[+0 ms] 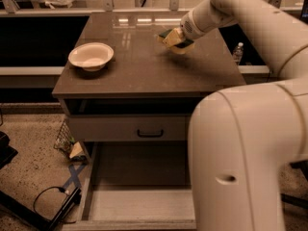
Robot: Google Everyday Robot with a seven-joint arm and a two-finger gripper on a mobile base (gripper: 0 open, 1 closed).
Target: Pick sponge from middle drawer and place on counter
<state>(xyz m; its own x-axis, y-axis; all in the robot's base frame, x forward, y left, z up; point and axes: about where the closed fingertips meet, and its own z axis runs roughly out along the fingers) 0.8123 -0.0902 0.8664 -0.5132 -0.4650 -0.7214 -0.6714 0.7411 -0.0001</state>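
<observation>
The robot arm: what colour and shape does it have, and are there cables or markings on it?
The arm is cream-white with thick, rounded, smooth segments; a small dark hole marks the near one. No cables or lettering show. The gripper at its end is above the far right of the counter.

One view. I look down and forward from above the cabinet's [106, 127] front, close in, across the table [139, 71]; my pincer [177, 34] grips the sponge [170, 38] over the table's far right part.
</observation>
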